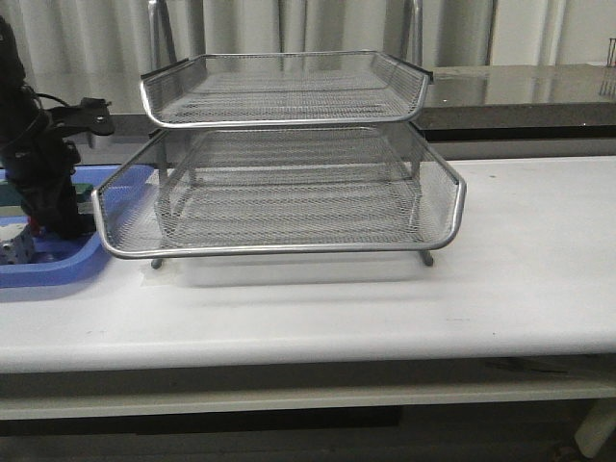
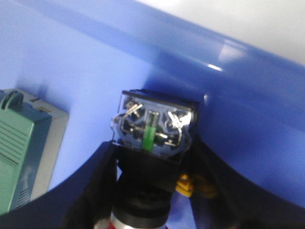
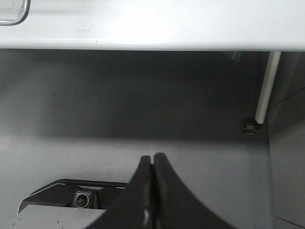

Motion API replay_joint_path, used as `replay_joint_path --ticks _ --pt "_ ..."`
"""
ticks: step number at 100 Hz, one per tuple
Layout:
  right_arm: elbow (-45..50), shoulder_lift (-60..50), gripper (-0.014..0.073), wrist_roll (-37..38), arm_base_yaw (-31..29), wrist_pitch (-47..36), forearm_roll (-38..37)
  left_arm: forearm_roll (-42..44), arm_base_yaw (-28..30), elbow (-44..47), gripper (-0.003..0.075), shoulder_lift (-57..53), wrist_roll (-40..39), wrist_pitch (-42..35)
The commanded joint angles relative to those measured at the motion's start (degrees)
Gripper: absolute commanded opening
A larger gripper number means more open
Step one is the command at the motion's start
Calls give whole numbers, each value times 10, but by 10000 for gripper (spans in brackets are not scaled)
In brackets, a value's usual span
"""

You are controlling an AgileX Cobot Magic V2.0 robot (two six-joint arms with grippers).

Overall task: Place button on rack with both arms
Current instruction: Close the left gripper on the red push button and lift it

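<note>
The button shows in the left wrist view: clear rear block with a green piece, black body, yellow detail, silver and red at the head end. It is inside the blue tray, close to its wall. My left gripper is closing on the button's black body, one finger on each side. In the front view my left gripper reaches down into the blue tray at the far left, and the button is hidden there. The wire-mesh rack stands mid-table. My right gripper is shut and empty, higher than the table top.
A green rectangular block lies in the blue tray beside the button. A small whitish block sits at the tray's left. The right wrist view shows the table's front edge, a rack corner, a table leg and the floor.
</note>
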Motion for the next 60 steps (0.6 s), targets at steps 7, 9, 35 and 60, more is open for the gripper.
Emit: replay_joint_path --ticks 7,9,35,60 --pt "-19 2 -71 -1 1 -25 -3 -7 3 -14 111 -54 -2 -13" --pt "-19 2 -71 -1 1 -25 -3 -7 3 -14 110 -57 -2 -13" --pt "-19 2 -71 -1 1 -25 -3 -7 4 -15 92 -112 -3 13" --pt "-19 2 -71 -1 1 -25 -3 -9 11 -19 92 -171 -4 93"
